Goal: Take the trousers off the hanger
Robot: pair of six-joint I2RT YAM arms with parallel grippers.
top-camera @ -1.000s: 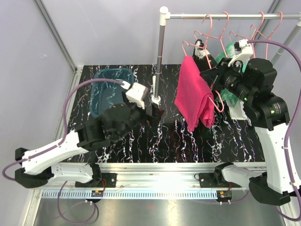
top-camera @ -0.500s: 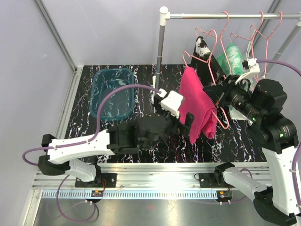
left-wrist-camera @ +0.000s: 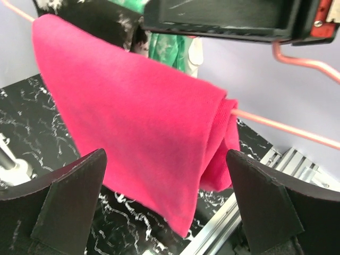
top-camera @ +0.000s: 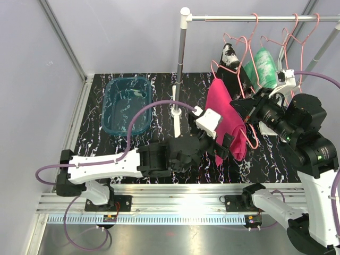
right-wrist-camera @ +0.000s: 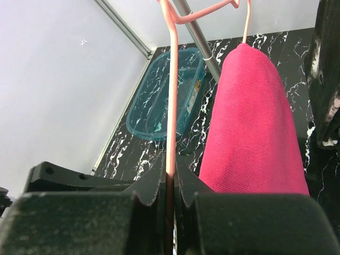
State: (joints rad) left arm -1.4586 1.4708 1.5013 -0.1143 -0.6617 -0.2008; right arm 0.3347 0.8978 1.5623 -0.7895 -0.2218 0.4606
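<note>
The magenta-pink trousers (top-camera: pixel 225 118) hang folded over a pink hanger (right-wrist-camera: pixel 171 101), off the rail and above the table. My right gripper (right-wrist-camera: pixel 170 175) is shut on the hanger's wire, at the cloth's right side in the top view. My left gripper (top-camera: pixel 223 146) is open and sits level with the trousers' lower edge. In the left wrist view the hanging fold (left-wrist-camera: pixel 143 122) fills the space between the two wide-apart fingers (left-wrist-camera: pixel 74 196). The black speckled trousers (top-camera: pixel 229 59) and the green-and-white trousers (top-camera: pixel 264 65) hang on hangers at the rail.
A teal tub (top-camera: pixel 126 105) stands at the back left of the black marbled table (top-camera: pixel 106 143). The rack's upright post (top-camera: pixel 180 64) rises mid-table and carries the rail (top-camera: pixel 255 18). An aluminium mounting rail (top-camera: pixel 180 197) runs along the near edge.
My left arm has swung right from beside the tub to the magenta trousers' lower edge. My right arm has shifted with the hanger, carrying the trousers slightly right and toward the near edge.
</note>
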